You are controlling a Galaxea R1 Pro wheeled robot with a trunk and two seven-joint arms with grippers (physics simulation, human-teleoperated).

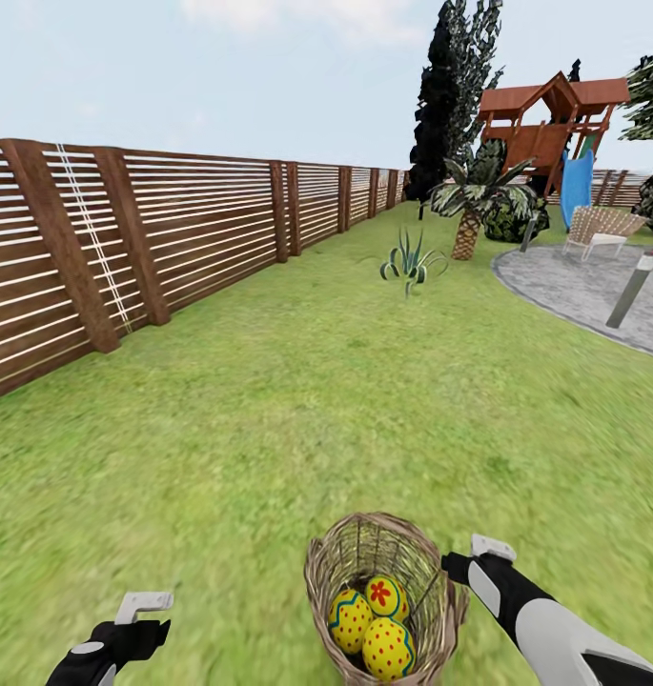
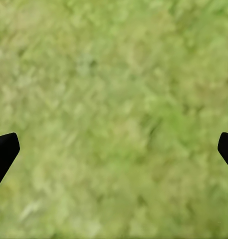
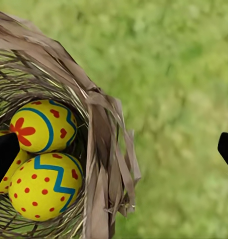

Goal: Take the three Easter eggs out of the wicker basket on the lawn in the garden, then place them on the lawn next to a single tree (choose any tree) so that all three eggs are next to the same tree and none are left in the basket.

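**Reach in for the first egg**

Head view: the wicker basket (image 1: 383, 598) sits on the lawn (image 1: 269, 419) at 6 o'clock, all three Easter eggs (image 1: 376, 619) inside.

Left wrist: my left tool (image 2: 114, 149) hangs spread wide over grass.

Right wrist: my right tool (image 3: 114, 149), spread wide, straddles the rim. I should slide inward, then squeeze gently.

Three yellow Easter eggs (image 1: 376, 620) nestled together in brown wicker basket (image 1: 337, 560), basket seemingly upright on green lawn (image 1: 297, 419)
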